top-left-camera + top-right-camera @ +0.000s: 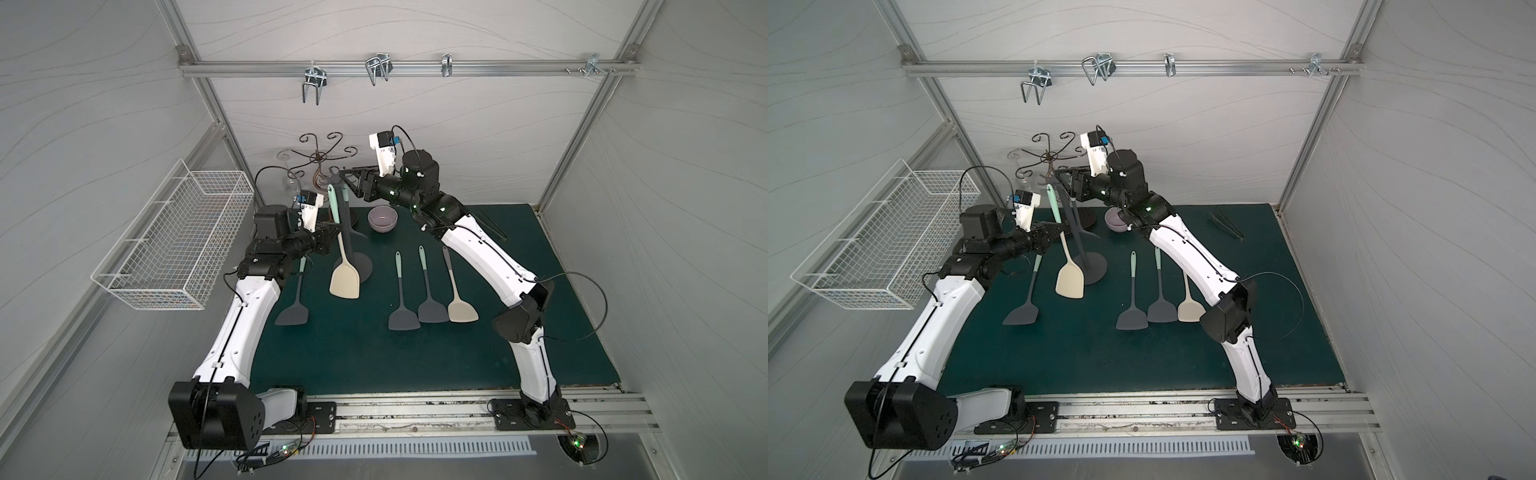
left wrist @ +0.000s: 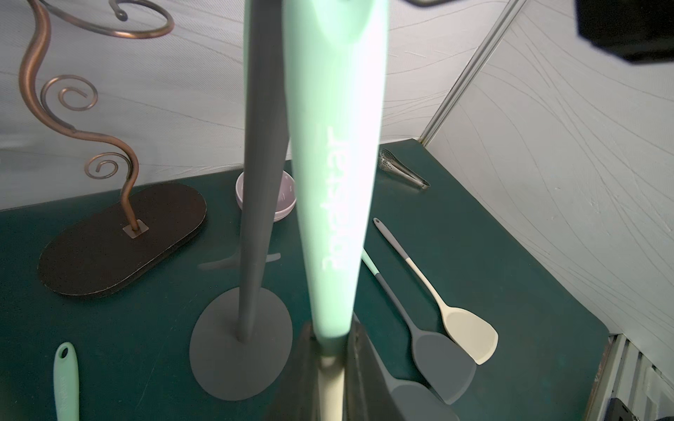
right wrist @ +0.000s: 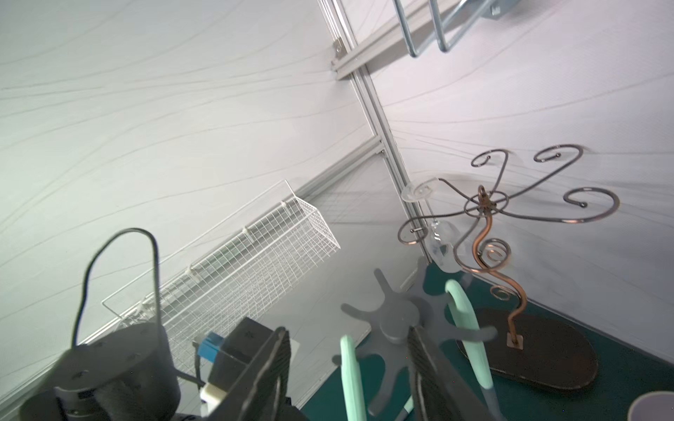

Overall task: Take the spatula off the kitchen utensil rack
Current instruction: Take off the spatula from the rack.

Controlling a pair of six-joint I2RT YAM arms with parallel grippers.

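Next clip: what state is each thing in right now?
kitchen utensil rack: standing on its base.
cream spatula: gripped at its handle, hanging upright beside the rack pole.
left gripper: shut on cream spatula.
right gripper: open, at the rack's top.
mint-handled utensil: hanging at the rack's top.
four loose spatulas: flat on the mat.
bowl: upright, looks empty.
wine glass: hanging upside down from the curly stand.

The kitchen utensil rack (image 1: 364, 266) stands near the back left corner of the counter (image 1: 374, 353), a wire stand (image 1: 318, 157) behind it, a bowl (image 1: 382, 219) right of that stand. Three spatulas (image 1: 430, 307) lie side by side at the middle.
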